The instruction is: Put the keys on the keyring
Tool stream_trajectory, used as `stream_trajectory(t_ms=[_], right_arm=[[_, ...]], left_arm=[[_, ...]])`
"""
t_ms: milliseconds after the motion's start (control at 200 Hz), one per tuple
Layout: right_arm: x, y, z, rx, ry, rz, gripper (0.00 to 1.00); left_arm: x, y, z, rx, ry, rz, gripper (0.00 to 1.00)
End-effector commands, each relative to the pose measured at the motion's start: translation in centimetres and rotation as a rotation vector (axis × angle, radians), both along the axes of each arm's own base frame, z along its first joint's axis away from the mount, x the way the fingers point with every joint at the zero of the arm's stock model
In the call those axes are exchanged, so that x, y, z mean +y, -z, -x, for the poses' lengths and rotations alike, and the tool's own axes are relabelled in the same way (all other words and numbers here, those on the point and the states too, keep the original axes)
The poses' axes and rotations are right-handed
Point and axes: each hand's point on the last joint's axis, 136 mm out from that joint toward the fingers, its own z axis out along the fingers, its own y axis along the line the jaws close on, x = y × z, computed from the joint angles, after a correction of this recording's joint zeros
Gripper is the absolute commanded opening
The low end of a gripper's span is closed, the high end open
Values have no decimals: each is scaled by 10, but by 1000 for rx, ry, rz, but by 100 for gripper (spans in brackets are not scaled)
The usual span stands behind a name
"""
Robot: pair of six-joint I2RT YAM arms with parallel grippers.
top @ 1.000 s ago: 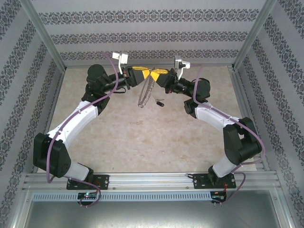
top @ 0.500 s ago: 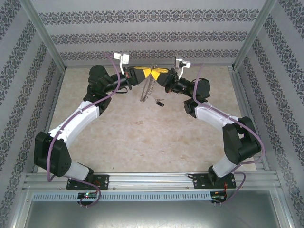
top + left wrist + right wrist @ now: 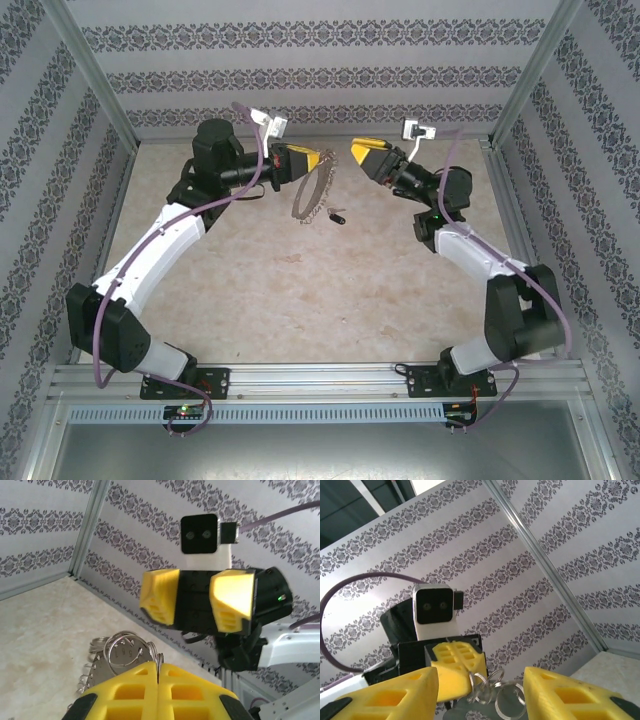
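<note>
Right end effector (image 3: 360, 151) now drawn back from keyring (image 3: 122, 652)

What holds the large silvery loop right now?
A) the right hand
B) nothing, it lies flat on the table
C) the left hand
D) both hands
C: the left hand is shut on the large thin silvery metal loop, while the right hand stands open, apart from it.

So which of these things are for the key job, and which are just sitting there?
For the job:
- keyring, hanging from the shut left gripper
- keys, lying on the table
- right gripper, open, holding nothing

Just there:
- patterned walls
- metal rail by the arm bases
</note>
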Motion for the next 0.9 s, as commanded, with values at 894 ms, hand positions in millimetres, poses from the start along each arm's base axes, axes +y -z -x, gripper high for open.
stream_trajectory(t_ms=[894], right_arm=[[69,32,53,176,-201,18,34]], left_arm=[[8,-1,22,-137,41,-281,0]])
